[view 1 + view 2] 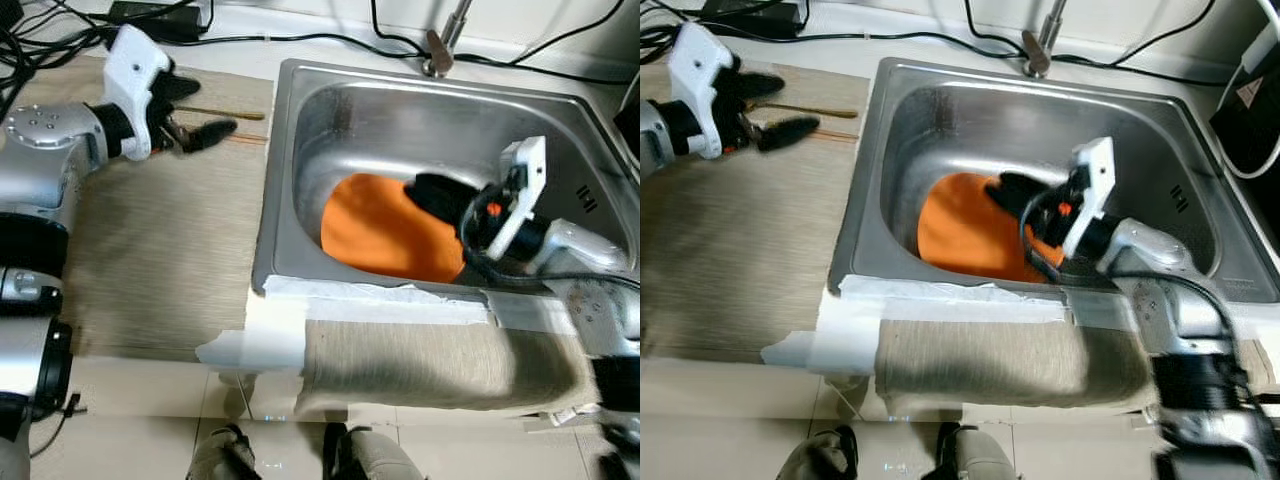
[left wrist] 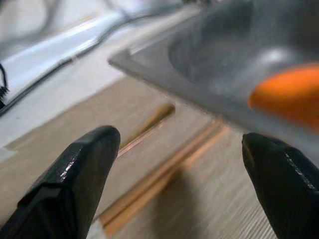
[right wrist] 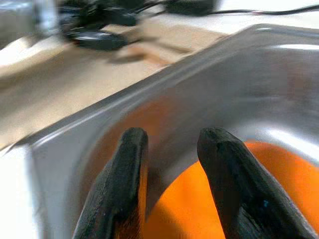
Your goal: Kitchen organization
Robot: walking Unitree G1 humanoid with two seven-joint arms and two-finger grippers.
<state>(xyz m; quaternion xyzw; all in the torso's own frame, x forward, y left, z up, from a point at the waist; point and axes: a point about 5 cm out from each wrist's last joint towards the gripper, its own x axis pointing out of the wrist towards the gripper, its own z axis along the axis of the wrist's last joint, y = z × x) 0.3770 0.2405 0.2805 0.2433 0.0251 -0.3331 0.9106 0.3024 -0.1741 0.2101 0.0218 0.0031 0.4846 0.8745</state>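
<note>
White tape edges near sink rim. Right gripper, fingers narrow, empty, hovers over orange plate in basin, likely reaching. Left gripper, fingers wide, above chopsticks on left bench.

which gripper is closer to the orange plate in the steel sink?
Right. The right gripper is down over the orange plate; the left gripper hovers above the wooden counter.

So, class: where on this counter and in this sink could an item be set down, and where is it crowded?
Free: the wooden counter between the left gripper and its front edge; the sink floor toward the faucet. Crowded: the sink's front, holding the orange plate and right gripper; the chopsticks strip; the cabled back ledge.
</note>
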